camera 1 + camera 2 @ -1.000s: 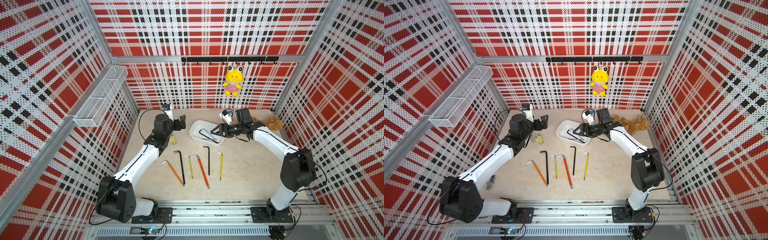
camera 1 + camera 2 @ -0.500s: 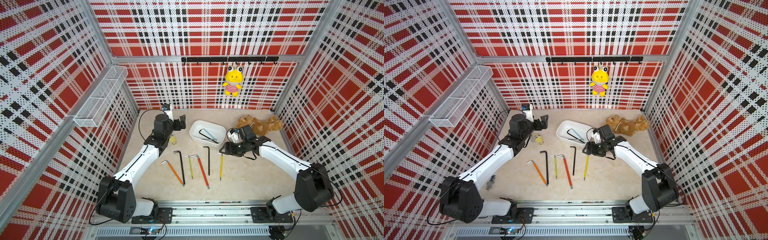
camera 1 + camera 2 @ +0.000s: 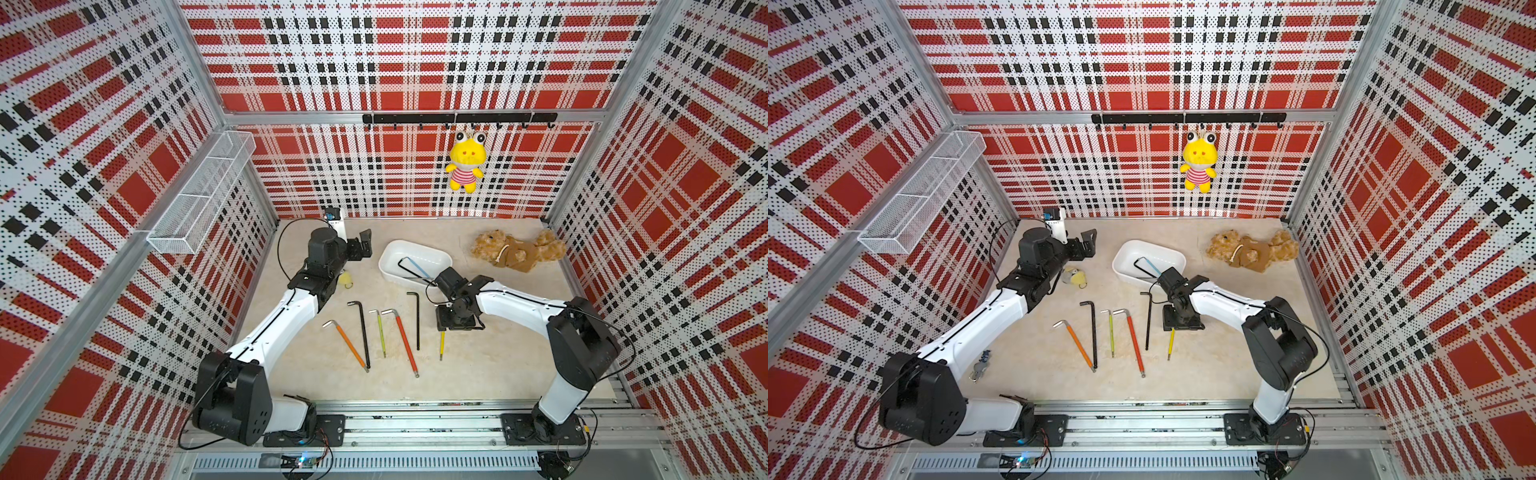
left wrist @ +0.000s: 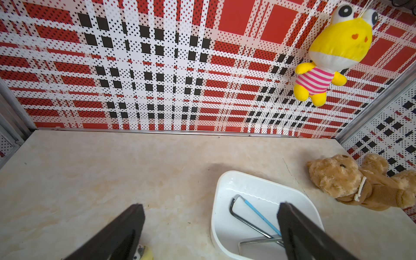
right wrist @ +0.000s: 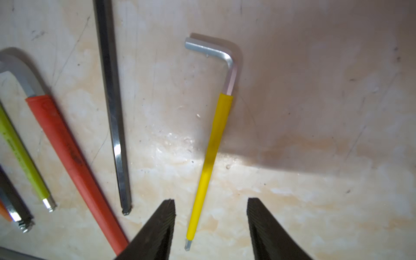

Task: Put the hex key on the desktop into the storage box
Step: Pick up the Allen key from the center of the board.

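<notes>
Flanking the yellow hex key (image 5: pixel 211 144), right tool (image 5: pixel 210 200) gapes apart; left tool (image 4: pixel 211 204) too.

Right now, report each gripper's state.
Left gripper: open, empty.
Right gripper: open, yellow key between its jaws, not gripped.

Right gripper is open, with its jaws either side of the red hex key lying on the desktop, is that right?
Only the colour is wrong. The right gripper is open, with its jaws either side of the yellow hex key lying on the desktop. The right wrist view shows this. The red hex key lies further off, beyond a black hex key.
</notes>
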